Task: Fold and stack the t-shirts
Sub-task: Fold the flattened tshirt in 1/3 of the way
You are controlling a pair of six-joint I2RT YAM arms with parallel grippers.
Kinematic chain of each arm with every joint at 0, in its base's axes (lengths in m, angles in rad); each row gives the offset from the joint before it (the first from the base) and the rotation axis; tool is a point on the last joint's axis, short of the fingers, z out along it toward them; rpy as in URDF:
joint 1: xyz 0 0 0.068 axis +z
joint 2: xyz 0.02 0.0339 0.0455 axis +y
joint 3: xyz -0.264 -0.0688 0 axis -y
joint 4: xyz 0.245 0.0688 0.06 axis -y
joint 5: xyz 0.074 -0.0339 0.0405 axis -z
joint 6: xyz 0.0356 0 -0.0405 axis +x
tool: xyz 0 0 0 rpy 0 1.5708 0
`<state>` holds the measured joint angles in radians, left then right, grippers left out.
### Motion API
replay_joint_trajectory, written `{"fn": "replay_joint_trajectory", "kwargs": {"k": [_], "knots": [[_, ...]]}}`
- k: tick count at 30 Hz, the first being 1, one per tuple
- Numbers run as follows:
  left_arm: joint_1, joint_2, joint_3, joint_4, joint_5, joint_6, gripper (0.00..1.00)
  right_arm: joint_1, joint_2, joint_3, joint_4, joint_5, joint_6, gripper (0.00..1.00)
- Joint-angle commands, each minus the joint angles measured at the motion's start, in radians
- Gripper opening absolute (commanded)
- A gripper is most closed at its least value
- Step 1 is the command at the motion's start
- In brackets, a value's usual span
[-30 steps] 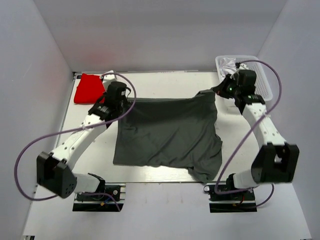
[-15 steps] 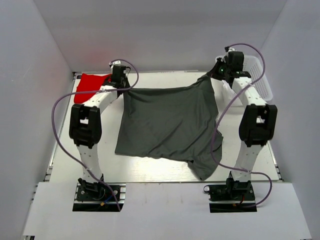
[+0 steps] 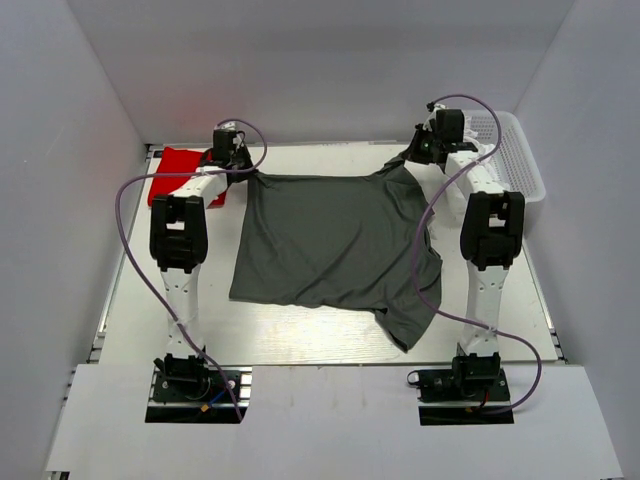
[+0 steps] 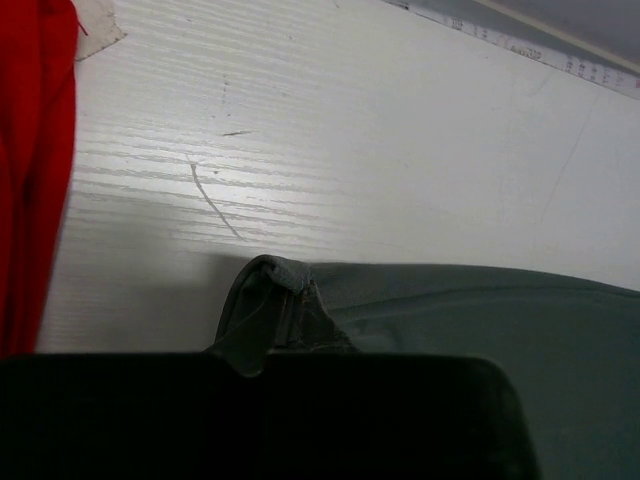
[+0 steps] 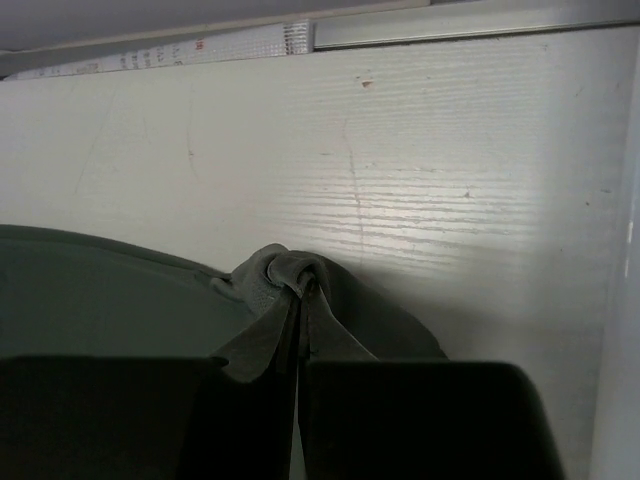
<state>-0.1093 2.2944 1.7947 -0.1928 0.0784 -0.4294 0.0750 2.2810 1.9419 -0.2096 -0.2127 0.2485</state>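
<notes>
A dark charcoal grey t-shirt [image 3: 330, 240] lies spread over the middle of the table, its far edge pulled taut between both arms. My left gripper [image 3: 244, 170] is shut on the shirt's far left corner [image 4: 270, 300]. My right gripper [image 3: 412, 160] is shut on the far right corner [image 5: 290, 285], where the cloth bunches between the closed jaws. One sleeve hangs toward the near right edge [image 3: 410, 325]. A folded bright red t-shirt [image 3: 178, 170] lies at the far left, its edge also showing in the left wrist view [image 4: 35, 170].
A white plastic basket [image 3: 512, 155] stands at the far right corner, close to the right arm. White walls enclose the table [image 3: 320, 335] on three sides. A metal rail [image 5: 300, 35] runs along the table's far edge.
Both arms have stretched out toward the back of the table, dragging the grey shirt's far edge away from the bases and pulling it flatter and straighter.
</notes>
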Motion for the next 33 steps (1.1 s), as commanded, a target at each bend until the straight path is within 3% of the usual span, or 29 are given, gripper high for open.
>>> {"fn": "replay_joint_trajectory", "kwargs": {"k": [1,7,17,26,33], "knots": [[0.013,-0.041,0.038,0.033,0.075,0.018,0.0,0.012,-0.025,0.045,0.032,-0.019,-0.038,0.0],[0.013,-0.14,-0.087,0.024,0.075,0.052,0.0,0.016,-0.153,-0.101,0.061,0.013,-0.064,0.0],[0.013,-0.442,-0.43,0.124,0.075,0.095,0.0,0.012,-0.56,-0.601,0.187,0.091,-0.041,0.0],[0.003,-0.584,-0.63,0.127,0.075,0.092,0.0,0.014,-0.767,-0.873,0.151,0.113,0.006,0.0],[-0.006,-0.667,-0.79,0.15,0.078,0.006,0.0,0.011,-0.831,-1.015,0.159,0.11,0.066,0.0]]}}
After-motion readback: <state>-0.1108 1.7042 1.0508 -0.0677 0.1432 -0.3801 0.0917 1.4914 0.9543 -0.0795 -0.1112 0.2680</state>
